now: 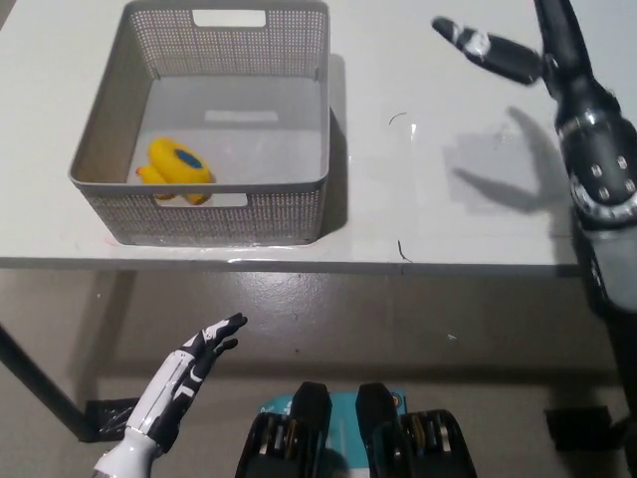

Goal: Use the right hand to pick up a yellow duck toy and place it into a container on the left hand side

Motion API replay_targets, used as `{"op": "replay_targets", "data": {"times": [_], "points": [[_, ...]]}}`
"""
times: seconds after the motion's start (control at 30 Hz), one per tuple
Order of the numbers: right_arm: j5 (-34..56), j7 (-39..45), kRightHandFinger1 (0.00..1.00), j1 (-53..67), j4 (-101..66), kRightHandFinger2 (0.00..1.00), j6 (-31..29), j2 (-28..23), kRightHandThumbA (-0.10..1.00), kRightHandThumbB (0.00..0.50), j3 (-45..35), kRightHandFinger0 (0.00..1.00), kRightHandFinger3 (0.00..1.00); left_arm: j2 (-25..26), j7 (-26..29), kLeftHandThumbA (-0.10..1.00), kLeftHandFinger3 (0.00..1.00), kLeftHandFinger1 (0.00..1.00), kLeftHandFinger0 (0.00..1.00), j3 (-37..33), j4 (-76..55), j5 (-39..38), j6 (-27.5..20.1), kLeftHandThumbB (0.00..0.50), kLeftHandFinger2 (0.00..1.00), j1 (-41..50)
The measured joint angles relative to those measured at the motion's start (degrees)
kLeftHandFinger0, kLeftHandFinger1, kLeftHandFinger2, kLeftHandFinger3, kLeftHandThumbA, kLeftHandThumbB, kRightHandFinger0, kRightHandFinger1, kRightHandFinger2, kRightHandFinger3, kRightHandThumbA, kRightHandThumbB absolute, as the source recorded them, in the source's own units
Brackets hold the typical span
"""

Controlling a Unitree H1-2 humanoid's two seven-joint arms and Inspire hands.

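One duck [177, 167] lies in the basket [224, 214]; right hand [523, 50] spread, empty.

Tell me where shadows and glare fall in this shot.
Head view: the black right hand casts a soft grey shadow on the white table beneath it; the grey mesh basket throws a darker band along its right side; the table's front edge shows faint glare; the yellow duck toy looks slightly soft-edged.
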Motion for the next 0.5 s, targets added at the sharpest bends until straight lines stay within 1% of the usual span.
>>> {"op": "replay_targets", "data": {"times": [0.03, 0.07, 0.13, 0.2, 0.27, 0.3, 0.37, 0.4, 0.43, 0.47, 0.5], "points": [[0.2, 0.1, 1.0, 1.6, -2.3, 1.0, 0.4, 0.1, 1.0, 0.347, -0.1, 1.0, 1.0, 0.0, 0.0, 0.95, 1.0, 1.0, 1.0, 0.0, 0.0, 0.0, 0.0, 0.318, 1.0, 0.1], [0.4, 0.2, 1.0, 3.4, -4.2, 1.0, 0.7, 0.2, 1.0, 0.325, -0.1, 1.0, 1.0, 0.0, 0.0, 0.96, 1.0, 1.0, 1.0, 0.0, 0.0, 0.0, 0.0, 0.317, 1.0, 0.2], [1.1, 0.3, 1.0, 6.7, -8.1, 1.0, 1.1, 0.5, 1.0, 0.308, -0.1, 1.0, 1.0, 0.0, 0.0, 0.98, 1.0, 1.0, 1.0, 0.0, 0.0, 0.0, 0.0, 0.334, 1.0, 0.6], [1.8, 0.3, 1.0, 10.1, -11.8, 1.0, 1.4, 0.8, 1.0, 0.305, -0.1, 1.0, 1.0, 0.0, 0.0, 0.99, 1.0, 1.0, 1.0, 0.1, 0.0, 0.0, 0.0, 0.333, 1.0, 1.0], [2.8, 0.4, 1.0, 15.1, -17.1, 1.0, 1.7, 1.3, 1.0, 0.326, -0.1, 1.0, 1.0, 0.0, 0.0, 0.99, 1.0, 1.0, 1.0, 0.2, 0.0, 0.0, 0.0, 0.325, 1.0, 1.5], [3.3, 0.5, 1.0, 17.0, -19.1, 1.0, 1.7, 1.6, 1.0, 0.348, -0.1, 1.0, 1.0, 0.0, 0.0, 0.99, 1.0, 1.0, 1.0, 0.2, 0.0, 0.0, 0.0, 0.318, 1.0, 1.6], [4.5, 0.5, 1.0, 20.9, -23.1, 1.0, 1.7, 2.3, 1.0, 0.363, -0.1, 1.0, 1.0, 0.0, 0.0, 1.0, 1.0, 1.0, 1.0, 0.4, 0.0, 0.0, 0.0, 0.336, 1.0, 2.0], [5.2, 0.6, 1.0, 23.2, -25.4, 1.0, 1.7, 2.6, 1.0, 0.345, 0.0, 1.0, 1.0, 0.0, 0.0, 1.0, 1.0, 1.0, 1.0, 0.5, 0.0, 0.0, 0.0, 0.338, 1.0, 2.1], [6.0, 0.6, 1.0, 25.3, -27.4, 1.0, 1.6, 2.9, 1.0, 0.31, 0.0, 1.0, 1.0, 0.0, 0.0, 1.0, 1.0, 1.0, 1.0, 0.7, -0.1, 0.0, 0.0, 0.333, 1.0, 2.3], [6.7, 0.7, 1.0, 27.1, -29.1, 1.0, 1.5, 3.2, 1.0, 0.303, 0.1, 1.0, 1.0, -0.1, 0.1, 1.0, 1.0, 1.0, 1.0, 0.8, -0.1, 0.0, 0.0, 0.332, 1.0, 2.5], [7.4, 0.8, 1.0, 28.9, -30.8, 1.0, 1.3, 3.5, 1.0, 0.286, 0.1, 1.0, 1.0, -0.1, 0.1, 0.98, 1.0, 1.0, 1.0, 1.1, -0.1, 0.0, 0.0, 0.33, 1.0, 2.8]]}}
